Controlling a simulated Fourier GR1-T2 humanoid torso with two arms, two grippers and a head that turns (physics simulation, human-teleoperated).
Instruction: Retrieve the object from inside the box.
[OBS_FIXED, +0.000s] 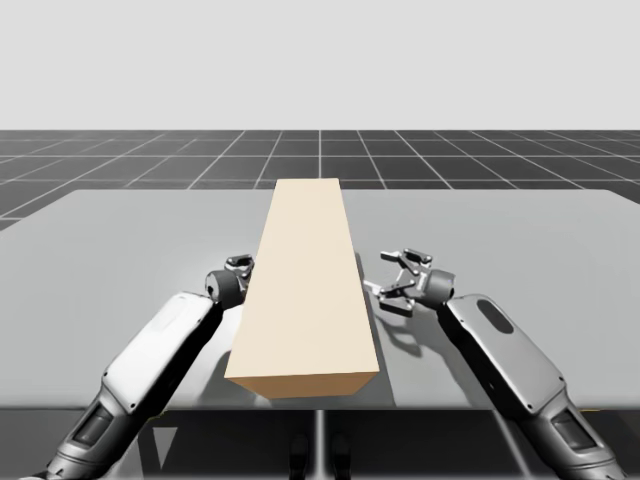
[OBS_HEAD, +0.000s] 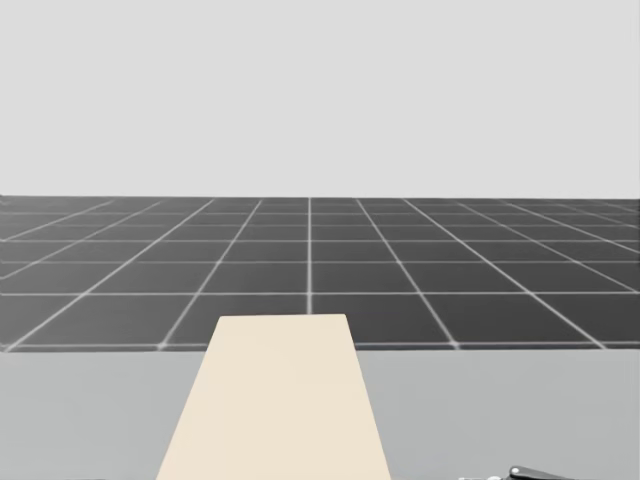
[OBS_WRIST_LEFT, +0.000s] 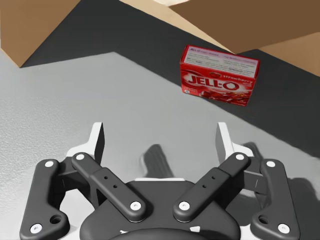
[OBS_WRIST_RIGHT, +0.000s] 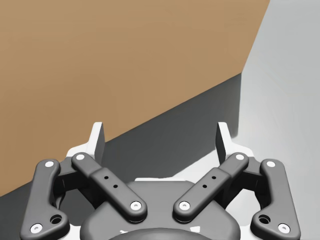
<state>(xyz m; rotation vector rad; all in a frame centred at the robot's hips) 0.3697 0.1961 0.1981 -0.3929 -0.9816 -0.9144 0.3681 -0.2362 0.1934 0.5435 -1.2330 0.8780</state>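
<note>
Bright, even overhead light, deep shadow under the box (OBS_FIXED: 305, 290), softer grey shadows across the table (OBS_FIXED: 560, 230)

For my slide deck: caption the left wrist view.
Open left tool faces a red box standing ahead on the table, in the shadow of the tan box.
</note>
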